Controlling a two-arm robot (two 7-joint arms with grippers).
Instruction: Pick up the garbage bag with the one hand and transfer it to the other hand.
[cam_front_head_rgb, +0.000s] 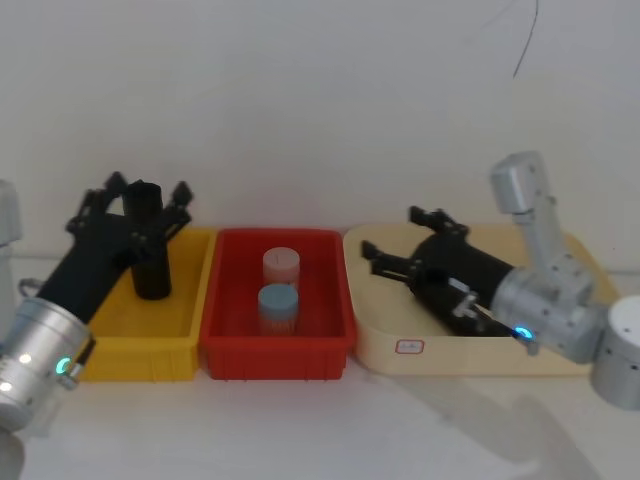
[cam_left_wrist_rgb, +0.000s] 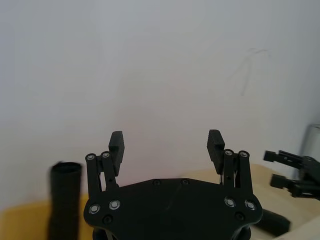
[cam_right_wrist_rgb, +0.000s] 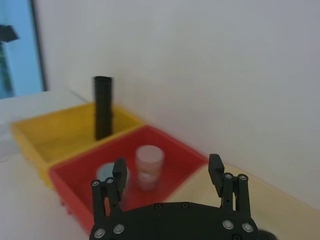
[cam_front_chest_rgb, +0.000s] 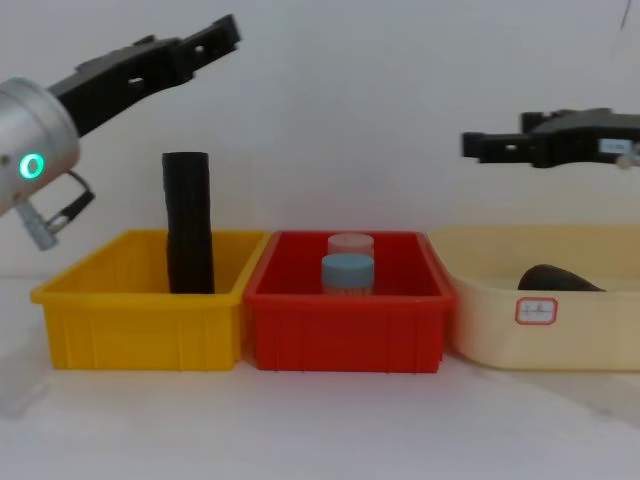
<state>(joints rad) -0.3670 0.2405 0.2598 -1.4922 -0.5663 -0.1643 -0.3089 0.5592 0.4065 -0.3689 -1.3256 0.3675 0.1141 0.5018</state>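
The garbage bag (cam_front_head_rgb: 150, 265), a black roll, stands upright in the yellow bin (cam_front_head_rgb: 140, 352); it also shows in the chest view (cam_front_chest_rgb: 188, 225) and both wrist views (cam_left_wrist_rgb: 65, 200) (cam_right_wrist_rgb: 103, 107). My left gripper (cam_front_head_rgb: 145, 192) is open and empty on its silver arm with the green ring. In the chest view the left gripper (cam_front_chest_rgb: 215, 35) hangs well above the roll's top without touching it. My right gripper (cam_front_head_rgb: 392, 232) is open and empty too, hovering over the cream tray (cam_front_head_rgb: 400, 352) and pointing toward the bins (cam_front_chest_rgb: 480, 145).
A red bin (cam_front_head_rgb: 275, 355) between yellow bin and cream tray holds a pink-lidded jar (cam_front_head_rgb: 281, 265) and a blue-lidded jar (cam_front_head_rgb: 278, 300). Another black roll (cam_front_chest_rgb: 555, 278) lies in the cream tray under the right arm. A white wall stands close behind.
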